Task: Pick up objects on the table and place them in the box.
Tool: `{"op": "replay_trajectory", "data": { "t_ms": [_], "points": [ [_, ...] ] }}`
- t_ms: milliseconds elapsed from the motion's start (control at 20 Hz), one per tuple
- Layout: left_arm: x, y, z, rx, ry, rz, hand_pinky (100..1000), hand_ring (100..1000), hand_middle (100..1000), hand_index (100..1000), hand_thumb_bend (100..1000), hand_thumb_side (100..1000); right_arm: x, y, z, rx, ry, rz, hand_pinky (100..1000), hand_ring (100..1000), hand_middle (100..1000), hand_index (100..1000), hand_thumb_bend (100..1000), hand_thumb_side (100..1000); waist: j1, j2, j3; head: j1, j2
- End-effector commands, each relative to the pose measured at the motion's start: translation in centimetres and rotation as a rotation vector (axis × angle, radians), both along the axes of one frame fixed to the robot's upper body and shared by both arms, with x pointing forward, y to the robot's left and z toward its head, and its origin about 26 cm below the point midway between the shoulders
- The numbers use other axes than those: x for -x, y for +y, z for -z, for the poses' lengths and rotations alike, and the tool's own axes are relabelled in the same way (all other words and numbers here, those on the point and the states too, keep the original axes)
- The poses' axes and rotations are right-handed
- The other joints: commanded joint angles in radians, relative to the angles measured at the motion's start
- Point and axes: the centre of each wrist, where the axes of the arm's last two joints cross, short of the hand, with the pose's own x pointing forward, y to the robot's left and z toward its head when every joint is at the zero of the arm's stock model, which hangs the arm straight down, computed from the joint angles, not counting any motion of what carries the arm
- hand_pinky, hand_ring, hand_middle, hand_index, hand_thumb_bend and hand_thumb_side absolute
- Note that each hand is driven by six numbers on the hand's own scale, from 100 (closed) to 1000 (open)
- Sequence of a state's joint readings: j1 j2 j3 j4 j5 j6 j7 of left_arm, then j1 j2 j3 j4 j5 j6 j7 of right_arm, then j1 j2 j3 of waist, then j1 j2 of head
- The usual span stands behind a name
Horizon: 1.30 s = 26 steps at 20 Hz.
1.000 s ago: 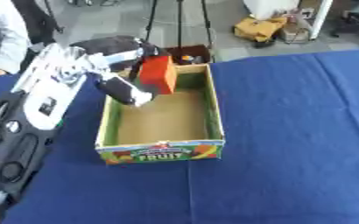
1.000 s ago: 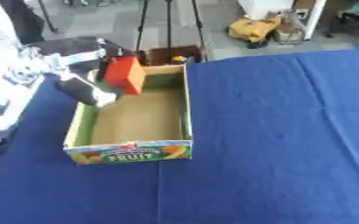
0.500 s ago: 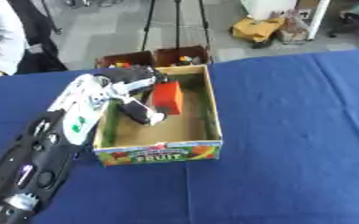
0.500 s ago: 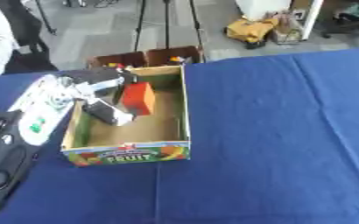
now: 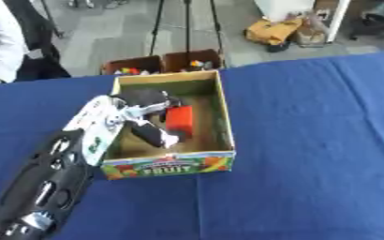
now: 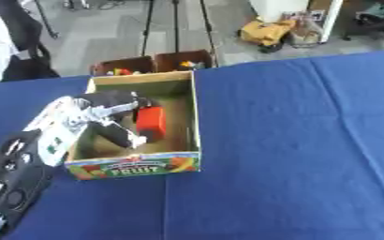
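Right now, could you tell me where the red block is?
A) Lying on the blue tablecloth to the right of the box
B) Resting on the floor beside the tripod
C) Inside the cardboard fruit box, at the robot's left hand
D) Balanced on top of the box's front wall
C: the red block sits down inside the cardboard fruit box, between the thumb and fingers of the left hand, which reaches in over the box's left wall.
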<state>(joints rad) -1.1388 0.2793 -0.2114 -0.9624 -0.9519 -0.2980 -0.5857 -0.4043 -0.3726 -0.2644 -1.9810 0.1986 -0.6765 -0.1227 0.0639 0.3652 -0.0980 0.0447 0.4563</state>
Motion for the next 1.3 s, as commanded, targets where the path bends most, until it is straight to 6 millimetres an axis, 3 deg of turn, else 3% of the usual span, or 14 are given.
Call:
{"op": "replay_trajectory", "data": {
  "t_ms": [50,150,300,550,850,1000,1050,1300],
  "points": [
    [0.0,0.0,-1.3,-0.049,-0.014,0.000,390,642,874,989,100,518,0.4,0.0,-0.8,0.011,-0.028,-0.007,711,832,593,757,273,1000,0.008,-0.015,-0.002,-0.001,-0.011],
    [0.0,0.1,-1.3,-0.075,-0.007,0.006,400,652,930,1000,100,567,0.4,0.0,-0.8,0.011,-0.028,-0.007,712,832,593,756,273,1000,0.007,-0.015,-0.001,-0.002,-0.011],
    [0.1,0.1,-1.6,-0.104,-0.008,0.016,449,737,1000,1000,100,620,0.4,0.0,-0.8,0.010,-0.027,-0.007,711,831,593,755,271,1000,0.007,-0.016,0.001,-0.002,-0.012],
    [0.6,0.1,-2.6,-0.113,-0.075,-0.002,549,817,1000,1000,100,710,0.4,0.0,-0.7,0.008,-0.026,-0.009,711,831,593,754,267,1000,0.006,-0.018,0.001,-0.003,-0.013],
    [1.5,0.2,-4.3,-0.057,-0.183,0.016,562,828,1000,1000,100,805,0.4,0.0,-0.7,0.004,-0.023,-0.006,712,831,593,754,264,1000,0.003,-0.021,0.008,-0.007,-0.011],
    [2.4,0.5,-5.9,0.002,-0.243,0.040,545,817,1000,1000,100,789,0.4,-0.1,-0.6,0.003,-0.021,-0.004,711,831,593,754,263,1000,0.001,-0.022,0.014,-0.009,-0.008],
    [2.9,0.7,-6.7,0.040,-0.277,0.048,526,802,1000,1000,100,743,0.4,-0.1,-0.6,0.002,-0.021,-0.002,711,830,593,753,263,1000,0.000,-0.022,0.017,-0.011,-0.008],
    [6.7,1.6,-10.3,0.221,-0.406,0.121,467,752,884,1000,100,651,0.5,-0.3,-0.6,-0.003,-0.021,0.009,710,830,594,753,255,1000,-0.004,-0.025,0.039,-0.026,-0.002]
  ]
}}
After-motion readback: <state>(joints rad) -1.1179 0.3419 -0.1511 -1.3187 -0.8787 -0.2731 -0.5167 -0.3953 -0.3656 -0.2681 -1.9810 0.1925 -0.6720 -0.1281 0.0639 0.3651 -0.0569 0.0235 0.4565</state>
